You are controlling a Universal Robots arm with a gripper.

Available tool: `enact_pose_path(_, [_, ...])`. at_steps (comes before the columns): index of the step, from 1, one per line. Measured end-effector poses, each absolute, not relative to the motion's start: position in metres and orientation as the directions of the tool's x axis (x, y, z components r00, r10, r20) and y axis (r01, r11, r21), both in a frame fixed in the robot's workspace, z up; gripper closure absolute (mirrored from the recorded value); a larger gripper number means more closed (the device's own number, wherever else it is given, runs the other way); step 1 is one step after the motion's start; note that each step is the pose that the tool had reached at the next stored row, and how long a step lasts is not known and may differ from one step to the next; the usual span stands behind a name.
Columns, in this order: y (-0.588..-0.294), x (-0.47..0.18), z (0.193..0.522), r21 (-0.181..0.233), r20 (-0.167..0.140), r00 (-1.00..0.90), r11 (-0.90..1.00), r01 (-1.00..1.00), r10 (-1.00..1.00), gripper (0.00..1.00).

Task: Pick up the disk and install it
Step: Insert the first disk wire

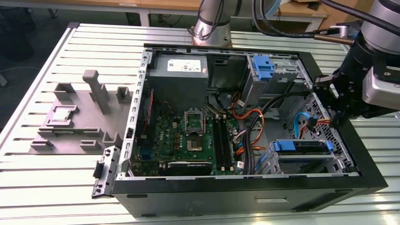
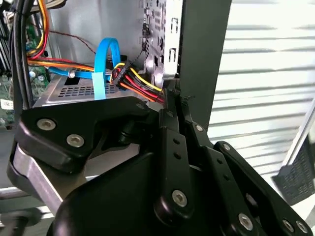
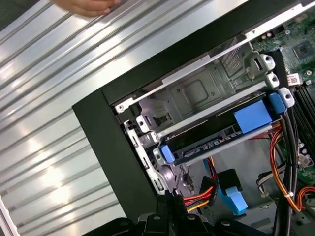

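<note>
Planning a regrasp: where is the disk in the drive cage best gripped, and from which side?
Pinch the disk by its blue rail ends, coming in through the open side of the case. It lies flat in the cage, so probably only that edge is reachable. The cables crowd one end.

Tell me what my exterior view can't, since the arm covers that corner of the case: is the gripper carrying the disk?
Observer: No. In the first wrist view the disk sits in the drive cage, with blue rails at both ends, apart from the gripper.
Operator: Are the jaws open?
Observer: In the second wrist view they stand shut, tips beside the red, yellow and black cable plug.
Operator: Anything else nearby?
Observer: In the first wrist view a person's hand is over the slatted table, outside the case.
</note>
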State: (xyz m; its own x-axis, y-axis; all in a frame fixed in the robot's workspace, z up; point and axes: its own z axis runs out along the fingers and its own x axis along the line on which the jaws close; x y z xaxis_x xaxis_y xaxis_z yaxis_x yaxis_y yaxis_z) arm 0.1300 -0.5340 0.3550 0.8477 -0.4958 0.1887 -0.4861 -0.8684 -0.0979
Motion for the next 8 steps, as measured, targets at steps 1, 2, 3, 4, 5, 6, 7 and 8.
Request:
enact_pose_path(1, [-0.534, 0.13, 0.355, -0.098, 0.189, 0.839, -0.86, -0.502, -0.511, 0.83])
enact_pose_path(2, [-0.534, 0.13, 0.355, -0.098, 0.189, 0.829, -0.85, -0.517, -0.526, 0.83])
enact_pose_path(3, [-0.534, 0.13, 0.355, -0.098, 0.189, 0.821, -0.842, -0.531, -0.539, 0.83])
enact_pose_path(4, [-0.534, 0.127, 0.355, -0.098, 0.189, 0.817, -0.839, -0.536, -0.544, 0.83])
enact_pose_path(5, [-0.534, 0.125, 0.355, -0.098, 0.189, 0.817, -0.838, -0.537, -0.545, 0.83])
enact_pose_path(6, [-0.534, 0.122, 0.355, -0.098, 0.189, 0.817, -0.838, -0.537, -0.546, 0.83])
enact_pose_path(7, [-0.534, 0.119, 0.355, -0.098, 0.189, 0.816, -0.837, -0.538, -0.546, 0.83])
enact_pose_path(8, [-0.534, 0.118, 0.355, -0.098, 0.189, 0.815, -0.836, -0.54, -0.548, 0.83])
